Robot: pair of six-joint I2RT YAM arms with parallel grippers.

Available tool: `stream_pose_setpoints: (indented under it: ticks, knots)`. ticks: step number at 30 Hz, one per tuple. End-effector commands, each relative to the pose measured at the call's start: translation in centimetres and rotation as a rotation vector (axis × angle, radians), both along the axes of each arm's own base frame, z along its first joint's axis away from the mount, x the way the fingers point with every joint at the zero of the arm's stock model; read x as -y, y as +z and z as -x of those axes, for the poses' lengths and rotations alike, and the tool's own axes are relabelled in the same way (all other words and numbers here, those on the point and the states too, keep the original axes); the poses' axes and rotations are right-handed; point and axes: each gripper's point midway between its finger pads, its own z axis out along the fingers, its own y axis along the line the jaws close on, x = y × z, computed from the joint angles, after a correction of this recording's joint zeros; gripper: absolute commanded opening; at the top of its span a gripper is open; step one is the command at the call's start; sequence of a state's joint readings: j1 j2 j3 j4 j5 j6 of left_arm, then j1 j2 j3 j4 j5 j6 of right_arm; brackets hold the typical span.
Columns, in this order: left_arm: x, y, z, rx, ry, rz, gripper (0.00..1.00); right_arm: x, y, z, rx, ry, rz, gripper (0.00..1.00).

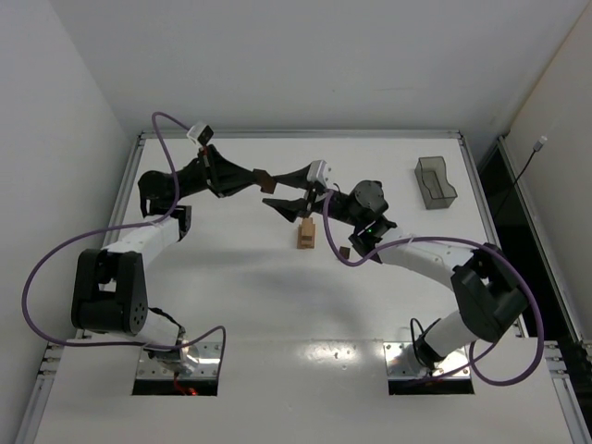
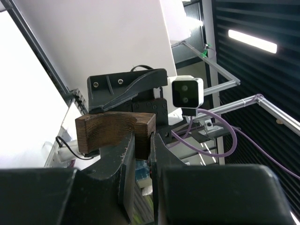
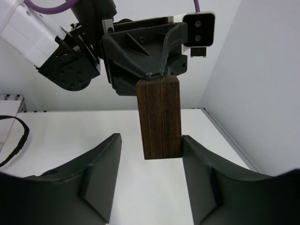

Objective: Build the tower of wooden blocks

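My left gripper [image 1: 248, 176] is shut on a dark brown oblong wood block [image 1: 262, 176], held in the air over the far middle of the table. In the left wrist view the block [image 2: 117, 133] is pinched at one end between the fingers. My right gripper [image 1: 277, 191] faces it, open. In the right wrist view the same block [image 3: 161, 117] hangs between my spread fingers [image 3: 101, 173], and the right one touches its side. The tower [image 1: 307, 233], a short stack of light tan blocks, stands on the table just below the grippers. A small dark brown block [image 1: 344, 252] lies to its right.
A translucent grey plastic bin [image 1: 435, 182] stands at the far right of the table. White walls close in the back and both sides. Purple cables loop from both arms over the near half of the table.
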State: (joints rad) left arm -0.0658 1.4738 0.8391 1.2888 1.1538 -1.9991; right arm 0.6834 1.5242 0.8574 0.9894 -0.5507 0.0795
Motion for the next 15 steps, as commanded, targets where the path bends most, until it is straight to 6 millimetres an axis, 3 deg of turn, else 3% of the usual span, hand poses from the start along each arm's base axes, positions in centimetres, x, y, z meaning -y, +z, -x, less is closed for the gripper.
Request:
stream_pose_setpoints:
  ticks: [1, 8, 12, 13, 14, 15]
  knots:
    - [-0.78, 6.09, 7.41, 0.204, -0.151, 0.130, 0.00, -0.39, 3.18, 0.44, 0.081, 0.027, -0.062, 0.49]
    - [-0.80, 6.06, 7.65, 0.204, -0.151, 0.130, 0.00, -0.42, 3.59, 0.41, 0.088, 0.027, -0.068, 0.28]
    - [-0.75, 5.90, 7.57, 0.193, -0.154, 0.122, 0.00, -0.53, 3.62, 0.11, 0.077, 0.022, -0.073, 0.05]
    - [-0.45, 5.63, 7.38, 0.188, -0.157, 0.110, 0.04, -0.45, 3.68, -0.11, 0.074, 0.009, -0.077, 0.00]
    - [-0.36, 5.37, 7.09, 0.173, -0.156, 0.098, 0.28, -0.45, 3.68, -0.11, 0.074, 0.009, -0.077, 0.00]
    - [-0.38, 5.34, 7.33, 0.173, -0.155, 0.098, 0.44, -0.40, 3.46, -0.04, 0.074, 0.009, -0.077, 0.00]
